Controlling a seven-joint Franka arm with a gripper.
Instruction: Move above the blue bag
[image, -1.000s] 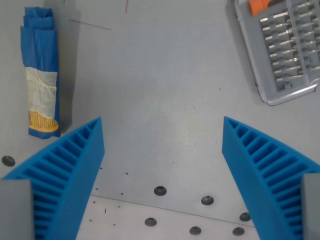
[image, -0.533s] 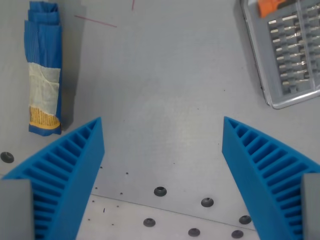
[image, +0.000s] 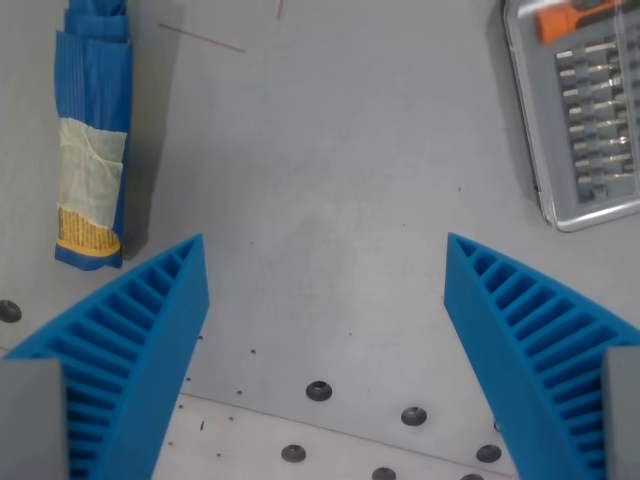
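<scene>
The blue bag, folded flat with a pale label and a yellow strip at its near end, lies at the wrist view's left, ahead of and just outside the left finger. The gripper is spread wide and nothing is held. To do the step well, the gripper should be carried toward the wrist view's left and forward until the bag sits midway between the fingers, height being kept. Bare grey table with bolt holes lies beneath. A clear bit case rests ahead, well apart at the wrist view's right.
</scene>
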